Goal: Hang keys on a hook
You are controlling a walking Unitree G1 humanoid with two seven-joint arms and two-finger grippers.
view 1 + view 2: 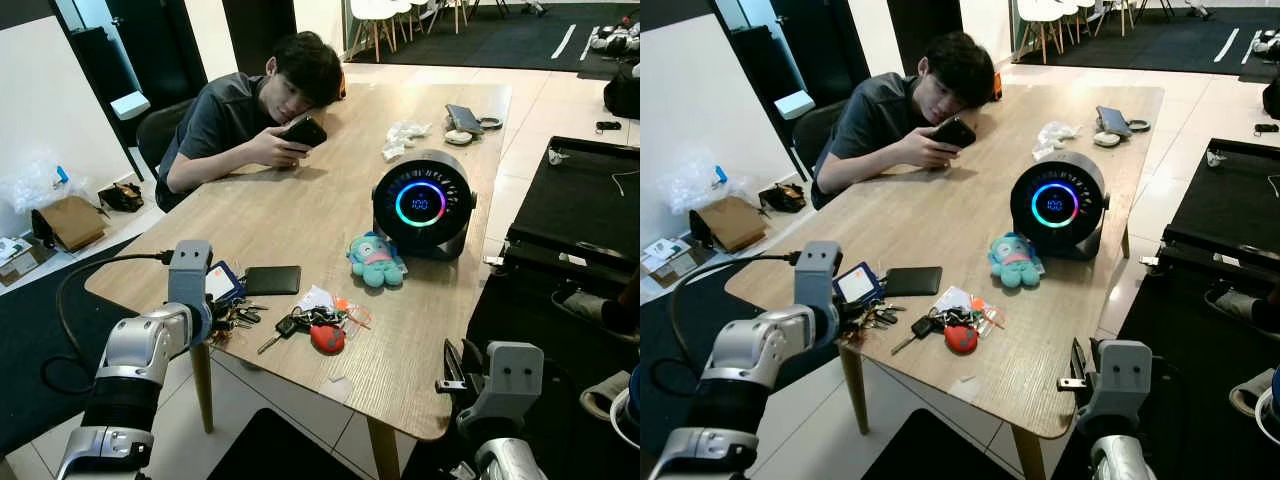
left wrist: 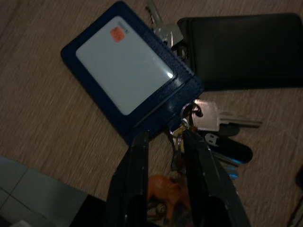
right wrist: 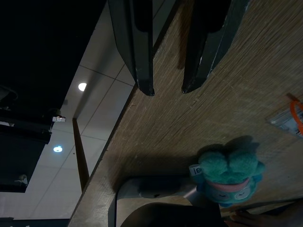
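Two black fingers of the left gripper point(image 2: 163, 142) straddle the keys point(image 2: 215, 135) beside a blue card holder point(image 2: 128, 71), slightly parted, on the wooden table point(image 1: 300, 215); right gripper point(image 3: 168, 90) hovers spread, empty.

- Table point(image 1: 300, 215): matt, light wood grain.
- Card holder point(image 2: 130, 75): navy leather-like, stitched, with a glossy clear window.
- Keys point(image 2: 222, 122): bright metal.
- Wallet point(image 1: 272, 280): matt black.
- Plush toy point(image 1: 376, 260): fuzzy teal cloth.
- Left gripper point(image 2: 163, 137): smooth black fingers.
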